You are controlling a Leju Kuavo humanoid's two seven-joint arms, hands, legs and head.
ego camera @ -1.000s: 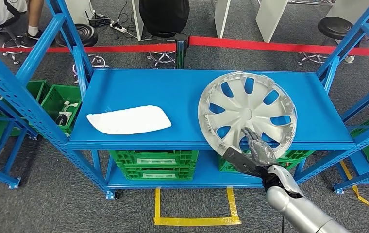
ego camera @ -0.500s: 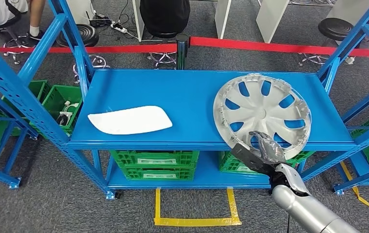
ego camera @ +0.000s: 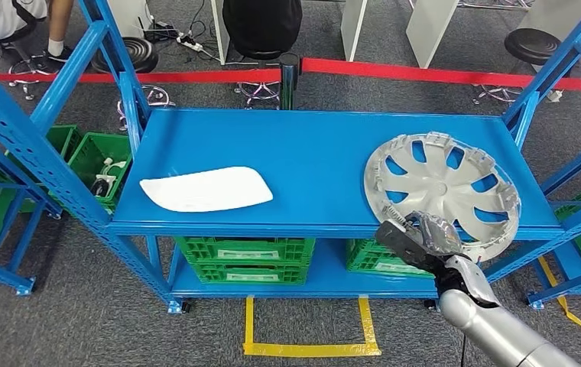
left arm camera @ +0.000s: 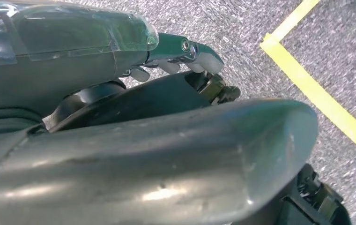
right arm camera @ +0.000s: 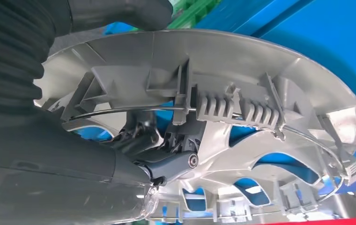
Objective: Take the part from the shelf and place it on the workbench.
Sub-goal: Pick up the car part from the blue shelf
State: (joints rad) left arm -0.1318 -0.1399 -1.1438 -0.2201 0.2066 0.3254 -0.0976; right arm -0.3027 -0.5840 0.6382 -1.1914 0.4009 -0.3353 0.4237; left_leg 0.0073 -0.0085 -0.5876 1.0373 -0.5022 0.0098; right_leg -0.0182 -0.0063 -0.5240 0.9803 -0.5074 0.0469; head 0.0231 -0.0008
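A silver wheel cover (ego camera: 442,191) lies tilted over the right end of the blue shelf (ego camera: 303,153), its near rim past the shelf's front edge. My right hand (ego camera: 423,237) grips that near rim, thumb on one face and fingers through a spoke gap. The right wrist view shows the cover's ribbed inner side (right arm camera: 232,108) with my right hand's fingers (right arm camera: 166,164) hooked inside it. A white curved panel (ego camera: 205,189) rests on the shelf's left part. My left hand (left arm camera: 120,117) hangs over the grey floor, fingers curled in, holding nothing.
Blue shelf posts (ego camera: 35,145) stand at left and right. Green crates (ego camera: 241,260) sit on the lower level and at the far left. Yellow tape (ego camera: 310,348) marks the floor in front. A red barrier strip (ego camera: 425,73) and stools lie beyond the shelf.
My right hand has pulled the wheel cover to the right and toward me, and the cover is still tilted. The white panel stays put.
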